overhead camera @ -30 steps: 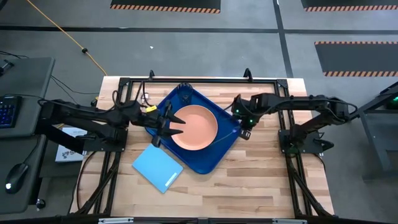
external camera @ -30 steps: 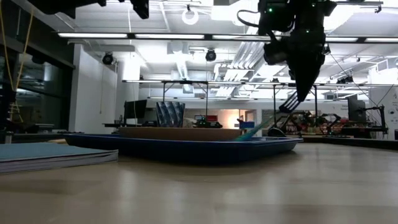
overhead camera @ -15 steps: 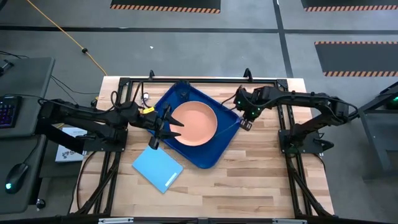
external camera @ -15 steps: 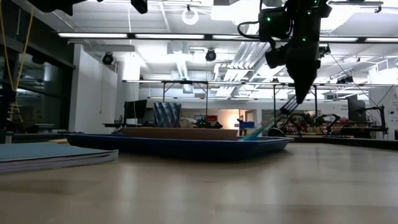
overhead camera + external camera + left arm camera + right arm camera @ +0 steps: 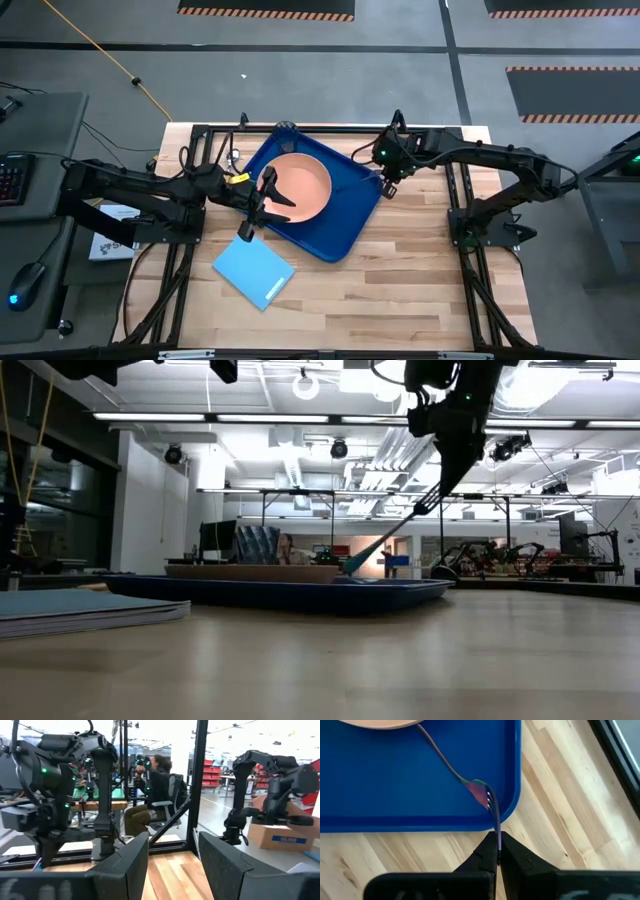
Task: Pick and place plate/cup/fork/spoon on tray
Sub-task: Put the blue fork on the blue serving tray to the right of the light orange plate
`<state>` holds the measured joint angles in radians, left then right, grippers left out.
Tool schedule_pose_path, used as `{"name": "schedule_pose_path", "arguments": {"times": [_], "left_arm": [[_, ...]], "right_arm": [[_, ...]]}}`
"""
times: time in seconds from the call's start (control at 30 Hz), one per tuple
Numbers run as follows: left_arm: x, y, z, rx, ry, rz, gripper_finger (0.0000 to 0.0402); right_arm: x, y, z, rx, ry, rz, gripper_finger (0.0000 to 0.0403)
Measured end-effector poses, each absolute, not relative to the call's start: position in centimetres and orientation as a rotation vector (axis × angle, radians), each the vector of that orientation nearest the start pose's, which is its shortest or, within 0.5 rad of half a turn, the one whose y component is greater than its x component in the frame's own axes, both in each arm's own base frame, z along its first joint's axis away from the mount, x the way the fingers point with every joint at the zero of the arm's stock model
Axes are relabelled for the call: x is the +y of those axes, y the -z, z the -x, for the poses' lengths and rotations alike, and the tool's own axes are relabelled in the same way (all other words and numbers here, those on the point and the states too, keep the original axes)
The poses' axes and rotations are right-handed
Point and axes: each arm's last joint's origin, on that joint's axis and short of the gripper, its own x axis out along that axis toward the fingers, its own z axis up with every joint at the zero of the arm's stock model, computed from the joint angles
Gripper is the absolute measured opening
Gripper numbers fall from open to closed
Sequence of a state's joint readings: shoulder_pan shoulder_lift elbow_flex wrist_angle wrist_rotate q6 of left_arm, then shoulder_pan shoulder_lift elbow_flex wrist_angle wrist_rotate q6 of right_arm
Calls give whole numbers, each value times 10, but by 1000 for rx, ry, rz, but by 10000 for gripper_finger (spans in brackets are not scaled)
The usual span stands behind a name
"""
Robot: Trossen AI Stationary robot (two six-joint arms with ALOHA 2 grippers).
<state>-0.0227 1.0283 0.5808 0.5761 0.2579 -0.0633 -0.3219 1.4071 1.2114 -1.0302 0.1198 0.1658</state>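
The dark blue tray (image 5: 345, 225) lies slantwise on the table with the salmon-pink plate (image 5: 300, 188) in it. My right gripper (image 5: 386, 182) stands at the tray's right corner, shut on the fork (image 5: 470, 782); the fork slants down into the tray (image 5: 395, 790) toward the plate, as the low view (image 5: 385, 540) also shows. My left gripper (image 5: 278, 198) is open and empty above the plate's left rim; its fingers (image 5: 125, 865) show in its wrist view. A small dark round thing, perhaps the cup (image 5: 285, 128), sits at the tray's far corner. The spoon lies on the table left of the tray's far corner. My right gripper pinches the tips of the fork's tines (image 5: 496, 832) between its two fingers, which lie along the fork. The fingers come from above, slanting from the table's right. The fork hangs tilted below them, its handle end (image 5: 352, 568) down on the tray beside the plate.
A light-blue flat rectangle (image 5: 253, 272) lies on the table near the tray's left side. Black frame rails (image 5: 330, 130) run along the table's far edge and sides. Bare wood (image 5: 400, 290) lies in front of the tray.
My right gripper has moved toward the table's far edge, staying shut on the fork. The fork now stands steeper. The tray, with the plate in it, has slid toward the far left.
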Motion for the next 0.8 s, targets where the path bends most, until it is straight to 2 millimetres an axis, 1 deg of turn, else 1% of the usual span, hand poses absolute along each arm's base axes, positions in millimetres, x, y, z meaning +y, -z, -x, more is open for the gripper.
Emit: {"name": "schedule_pose_path", "arguments": {"times": [0.1, 0.27, 0.4, 0.53, 0.63, 0.73, 0.8], "left_arm": [[-12, -292, -224, -125, 285, 58, 161], [-12, -293, -221, -127, 285, 59, 161], [-12, -295, -220, -140, 286, 57, 161], [-12, -296, -219, -147, 286, 56, 161], [-12, -296, -219, -147, 286, 56, 161], [-12, -296, -219, -147, 286, 56, 161], [-12, -296, -219, -147, 286, 56, 161]], "right_arm": [[-84, -284, -247, 1201, 485, -250, 0], [-81, -282, -239, 1291, 459, -269, 0], [-76, -282, -242, 1275, 292, -366, 0], [-71, -279, -249, 1255, 132, -470, 0], [-72, -268, -258, 1285, 66, -530, 0], [-77, -255, -267, 1353, 29, -519, 0], [-85, -250, -278, 1359, 10, -504, 0]]}}
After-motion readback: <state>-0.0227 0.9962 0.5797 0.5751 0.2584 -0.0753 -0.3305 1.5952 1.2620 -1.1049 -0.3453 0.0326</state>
